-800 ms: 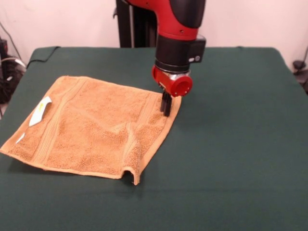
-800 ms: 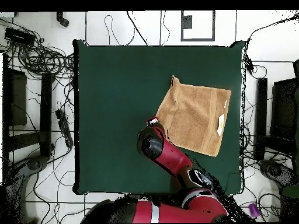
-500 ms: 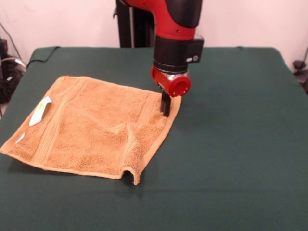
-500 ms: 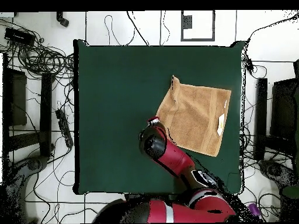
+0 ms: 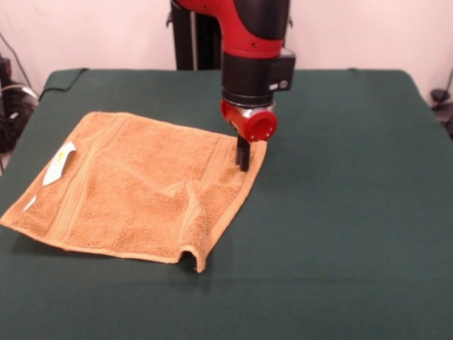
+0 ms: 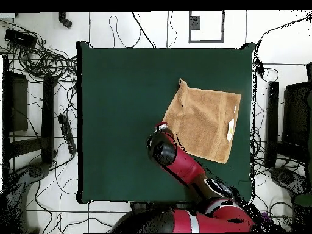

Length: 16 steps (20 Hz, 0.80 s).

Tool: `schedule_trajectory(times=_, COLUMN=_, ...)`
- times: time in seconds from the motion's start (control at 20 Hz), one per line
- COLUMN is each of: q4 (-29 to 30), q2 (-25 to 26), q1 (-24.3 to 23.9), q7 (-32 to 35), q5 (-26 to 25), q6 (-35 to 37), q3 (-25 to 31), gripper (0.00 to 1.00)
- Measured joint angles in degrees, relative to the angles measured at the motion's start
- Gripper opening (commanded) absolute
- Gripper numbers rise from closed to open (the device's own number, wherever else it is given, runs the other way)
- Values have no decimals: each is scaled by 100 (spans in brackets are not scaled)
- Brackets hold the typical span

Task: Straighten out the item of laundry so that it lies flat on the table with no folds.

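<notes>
Claw unmoved versus 0.8 s ago, fingers closed, tips on towel right corner, frame centre; pinch not confirmed. Towel unmoved on table; 1 ridge, curled lower corner remain

cables: tangled on the white floor | black stand: beside the table | grey square frame: on the floor | small purple thing: floor corner

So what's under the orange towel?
Only the green table and my arm show around the towel. One corner curls up near the front, but whatever lies beneath the rest is covered.
</notes>
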Motion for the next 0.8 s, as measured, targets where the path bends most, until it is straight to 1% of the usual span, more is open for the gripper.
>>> schedule_trajectory(times=0.55, q4=67, q2=-13, q1=9, q7=104, q5=134, q6=-96, q3=36, gripper=0)
schedule_trajectory(times=0.8, q4=129, q2=-22, q1=8, q7=331, q5=219, q6=-201, q3=78, gripper=0)
